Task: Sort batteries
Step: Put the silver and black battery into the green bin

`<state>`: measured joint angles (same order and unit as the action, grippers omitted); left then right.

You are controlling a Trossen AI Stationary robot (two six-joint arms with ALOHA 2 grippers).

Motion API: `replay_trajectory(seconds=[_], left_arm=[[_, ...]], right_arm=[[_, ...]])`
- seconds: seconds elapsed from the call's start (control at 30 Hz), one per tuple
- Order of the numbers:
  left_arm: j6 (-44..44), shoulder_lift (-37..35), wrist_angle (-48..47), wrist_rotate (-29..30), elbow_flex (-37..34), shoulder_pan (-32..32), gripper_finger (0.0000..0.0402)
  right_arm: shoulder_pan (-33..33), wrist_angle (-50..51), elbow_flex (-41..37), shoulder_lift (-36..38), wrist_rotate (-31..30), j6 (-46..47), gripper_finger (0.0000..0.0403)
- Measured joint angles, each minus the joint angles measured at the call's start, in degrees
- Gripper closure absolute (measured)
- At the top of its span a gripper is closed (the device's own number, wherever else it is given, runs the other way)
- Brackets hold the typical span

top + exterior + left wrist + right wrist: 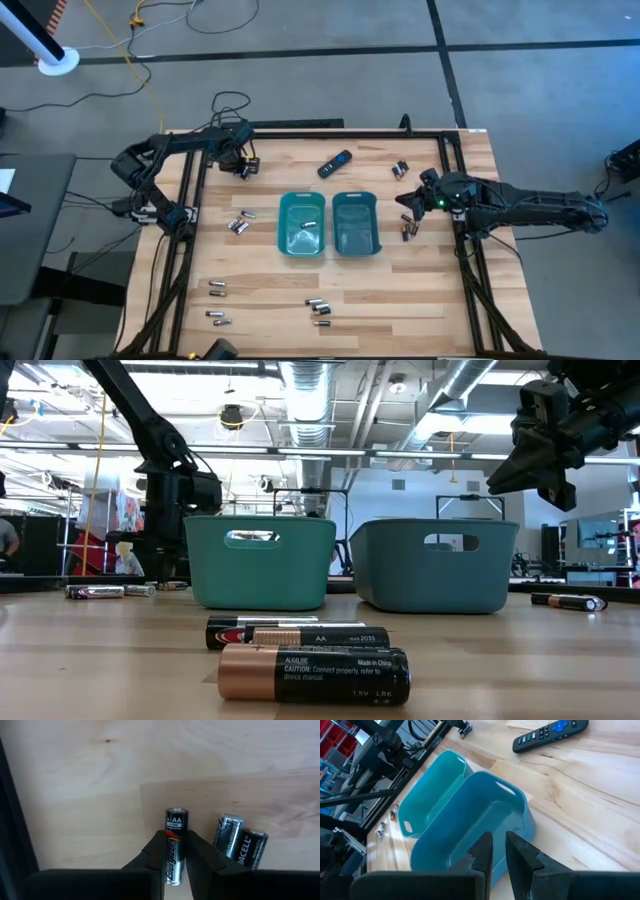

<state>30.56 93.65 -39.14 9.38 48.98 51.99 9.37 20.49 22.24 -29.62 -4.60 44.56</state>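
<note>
The left gripper [176,851] clamps its jaws on an AA battery [175,840] lying on the counter [150,770] (two more beside it); the right gripper [499,851], jaws nearly closed and empty, hangs beside the teal trays [485,810].

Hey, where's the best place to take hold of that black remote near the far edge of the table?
Across the narrow middle of the remote, probably from straight above. It lies flat and slanted, long and slim, so fingers should close over its two long sides, turned square to its length. Neither gripper is at it.
</note>
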Motion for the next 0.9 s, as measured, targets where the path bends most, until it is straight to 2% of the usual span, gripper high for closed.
replay_trajectory(seconds=[0.3,0.57,0.77,0.9], left_arm=[[0.1,-2.8,0.2,1.3,-0.3,-0.4,0.036],[-1.3,-15.4,-1.1,1.4,-0.4,-1.6,0.036],[-3.1,-27.4,1.5,1.6,-0.3,-9.1,0.036],[-3.4,-32.6,5.1,2.0,-0.2,-15.9,0.036]], right_arm=[[0.2,0.0,0.0,0.0,0.0,-0.1,0.0332],[0.2,0.0,0.0,0.0,0.0,-1.5,0.0332],[0.2,0.0,0.0,0.0,0.0,-1.5,0.0332],[0.2,0.0,0.0,0.0,0.0,-1.5,0.0332]])
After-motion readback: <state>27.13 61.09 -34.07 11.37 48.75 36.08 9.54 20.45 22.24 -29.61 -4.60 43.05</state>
